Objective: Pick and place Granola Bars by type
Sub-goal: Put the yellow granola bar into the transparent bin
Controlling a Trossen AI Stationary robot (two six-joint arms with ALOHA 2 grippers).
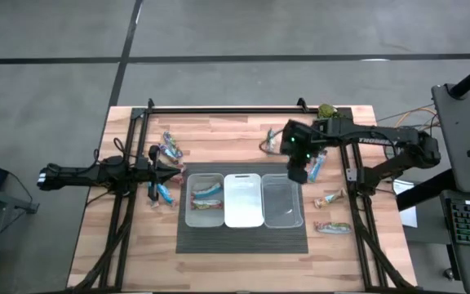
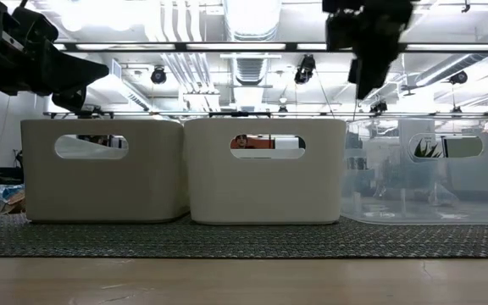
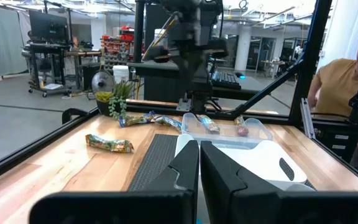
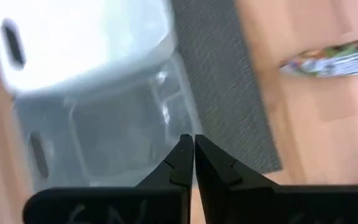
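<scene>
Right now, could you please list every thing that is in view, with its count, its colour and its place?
Rectangular plastic bins: three, in a row on the mat; the left one holds bars, the middle one is white, the right one is clear and looks empty.
Dark ribbed mat: one, under the bins.
Small foil-wrapped granola bars: a blue one and a green-and-red one in the left bin; some left of the bins; some right of them; exact count cannot be told.
Green leafy plant-like object: one, at the far table edge.
Light wooden table: one.
Person in a tan shirt: one, beyond the table.
Left end effector: shut, empty, left of the bins.
Right end effector: shut, empty, above the clear bin.
</scene>
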